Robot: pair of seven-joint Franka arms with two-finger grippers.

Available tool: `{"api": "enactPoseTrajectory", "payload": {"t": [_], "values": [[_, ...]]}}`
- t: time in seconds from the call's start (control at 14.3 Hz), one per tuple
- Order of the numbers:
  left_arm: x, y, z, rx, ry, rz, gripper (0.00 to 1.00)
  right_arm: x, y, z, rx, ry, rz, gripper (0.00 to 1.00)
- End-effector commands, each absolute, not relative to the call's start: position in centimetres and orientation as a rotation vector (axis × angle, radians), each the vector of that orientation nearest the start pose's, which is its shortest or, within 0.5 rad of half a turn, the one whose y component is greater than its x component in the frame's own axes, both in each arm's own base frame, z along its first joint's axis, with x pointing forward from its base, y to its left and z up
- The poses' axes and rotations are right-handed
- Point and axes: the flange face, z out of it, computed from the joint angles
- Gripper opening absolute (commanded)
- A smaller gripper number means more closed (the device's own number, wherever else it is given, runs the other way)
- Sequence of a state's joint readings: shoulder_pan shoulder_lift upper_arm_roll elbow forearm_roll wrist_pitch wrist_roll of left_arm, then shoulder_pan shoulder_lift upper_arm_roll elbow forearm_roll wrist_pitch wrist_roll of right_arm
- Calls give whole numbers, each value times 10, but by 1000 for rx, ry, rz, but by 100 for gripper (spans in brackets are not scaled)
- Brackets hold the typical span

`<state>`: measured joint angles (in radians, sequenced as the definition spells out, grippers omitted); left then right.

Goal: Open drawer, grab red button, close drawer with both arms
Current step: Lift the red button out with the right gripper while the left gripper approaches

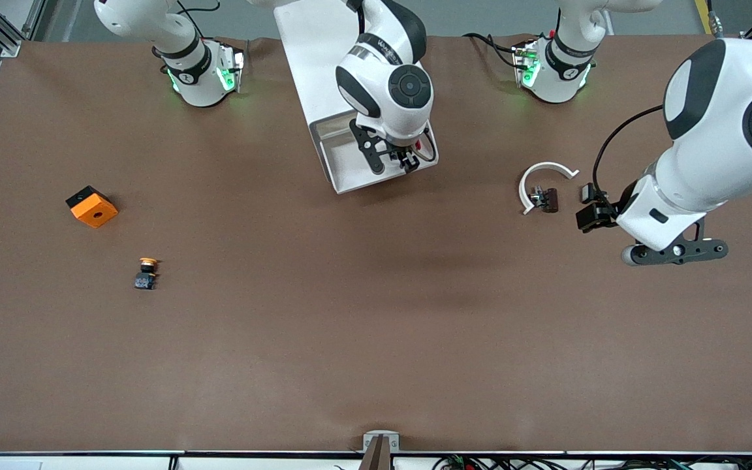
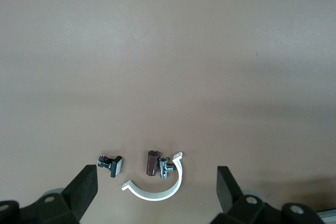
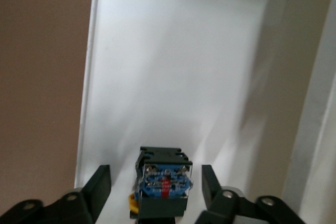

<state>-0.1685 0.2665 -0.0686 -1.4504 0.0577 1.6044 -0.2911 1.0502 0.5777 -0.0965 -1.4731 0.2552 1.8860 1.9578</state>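
Observation:
The drawer (image 1: pixel 339 185) stands pulled out of the white cabinet (image 1: pixel 314 59), its white tray open to view. The button (image 3: pixel 164 182) lies in the tray, showing a black blocky body with a blue end. A bit of red shows beside it in the front view (image 1: pixel 423 142). My right gripper (image 1: pixel 393 158) is down in the tray, open, with one finger on each side of the button's body (image 3: pixel 156 190) and not touching it. My left gripper (image 1: pixel 596 214) is open and empty, high over the table toward the left arm's end (image 2: pixel 156 192).
A white C-shaped clip (image 1: pixel 542 177) with a brown cylinder and metal fitting (image 1: pixel 546 199) lies beside my left gripper, along with a small black switch part (image 2: pixel 111 164). An orange cube (image 1: pixel 92 206) and an orange-yellow-capped button (image 1: pixel 146 273) lie toward the right arm's end.

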Motion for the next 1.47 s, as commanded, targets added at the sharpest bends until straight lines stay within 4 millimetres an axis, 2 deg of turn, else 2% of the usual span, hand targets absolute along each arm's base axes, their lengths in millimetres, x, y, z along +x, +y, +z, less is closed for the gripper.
{"api": "enactPoseTrajectory", "payload": {"t": [0.0, 0.14, 0.42, 0.63, 0.77, 0.84, 0.98, 1.12, 1.33, 1.4], "values": [[614, -139, 522, -3059, -52, 166, 100, 370, 591, 331, -2784, 1668, 342, 0], [612, -151, 509, -3070, -31, 188, 100, 372, 591, 333, -2782, 1667, 340, 0], [605, -180, 471, -3096, 46, 135, 100, 387, 595, 365, -2724, 1647, 338, 0], [595, -204, 439, -3115, 111, 99, 100, 410, 582, 394, -2733, 1603, 357, 0], [582, -231, 419, -3131, 76, 81, 100, 431, 565, 412, -2816, 1448, 380, 0], [572, -252, 410, -3147, -10, 60, 100, 439, 553, 419, -2877, 1338, 396, 0], [555, -285, 392, -3170, -96, 29, 100, 461, 518, 451, -2966, 1043, 406, 0], [541, -306, 376, -3185, -114, 32, 100, 491, 472, 473, -2998, 902, 422, 0], [518, -350, 352, -3184, -164, 82, 100, 533, 406, 487, -3012, 755, 443, 0], [512, -365, 343, -3192, -162, 90, 100, 545, 386, 485, -3036, 679, 440, 0]]}}
